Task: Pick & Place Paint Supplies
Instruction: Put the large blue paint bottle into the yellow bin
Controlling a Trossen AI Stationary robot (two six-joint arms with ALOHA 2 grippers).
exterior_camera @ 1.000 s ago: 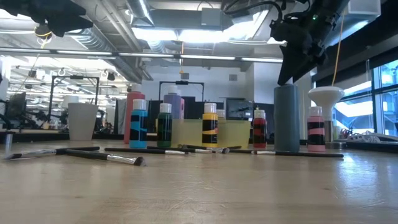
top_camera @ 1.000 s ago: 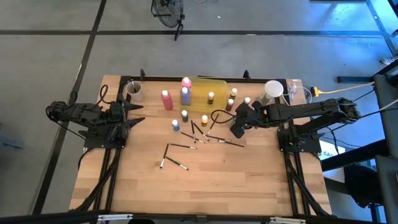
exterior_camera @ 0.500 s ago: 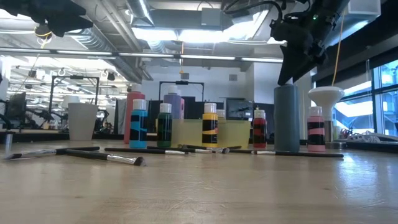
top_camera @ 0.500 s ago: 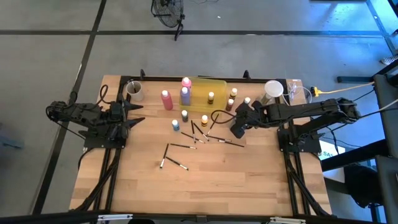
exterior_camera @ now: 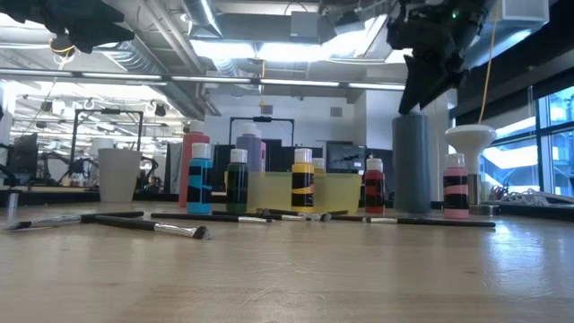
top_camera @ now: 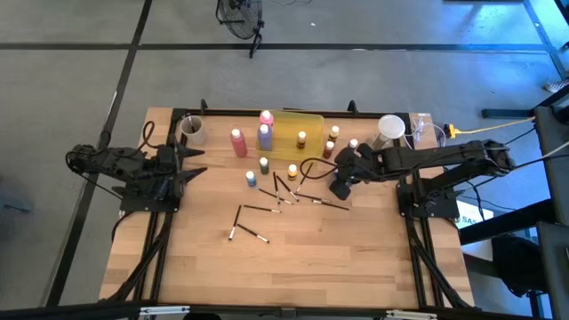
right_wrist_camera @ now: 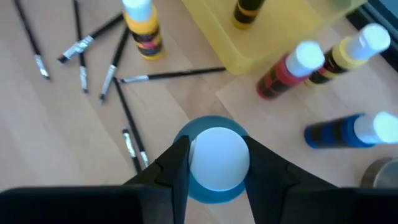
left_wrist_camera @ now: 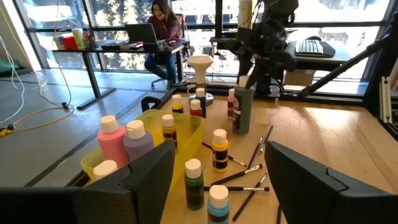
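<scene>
Jaws of our right gripper (right_wrist_camera: 217,163) pinch the grey squeeze bottle (exterior_camera: 413,166) by its cap; tall, likely tippy, squeezable.

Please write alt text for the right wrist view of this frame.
Two dark fingers of the right gripper flank the white cap of a tall grey squeeze bottle seen from above. Beyond lie thin dark brushes, small white-capped paint bottles and a translucent yellow tray.

Two dark jointed arms, black cabling
</scene>
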